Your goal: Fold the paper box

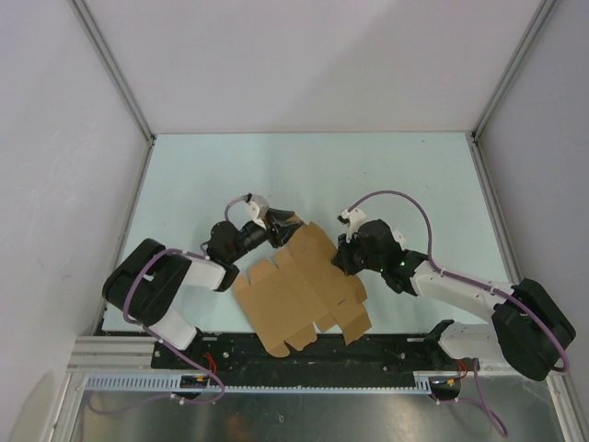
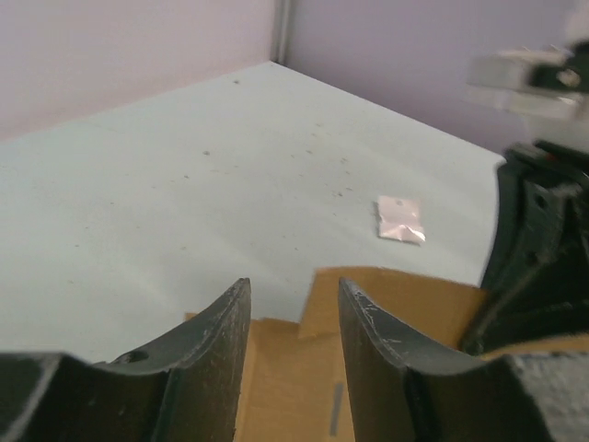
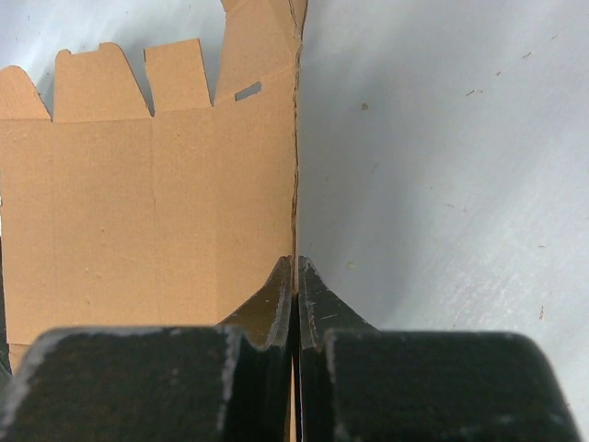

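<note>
Paper box (image 1: 299, 295) unfolded, flat on counter (image 1: 304, 175) toward 6 o'clock. Right end effector (image 3: 294, 276) clamped on its 2 o'clock edge. Left end effector (image 2: 294, 295) apart over the 11 o'clock corner. Advice: grip squarely, fold along crease.

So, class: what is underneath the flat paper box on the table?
Under the paper box only the pale table shows around its edges, with the black rail beneath its near tabs. Anything lying beneath the sheet itself is covered.
</note>
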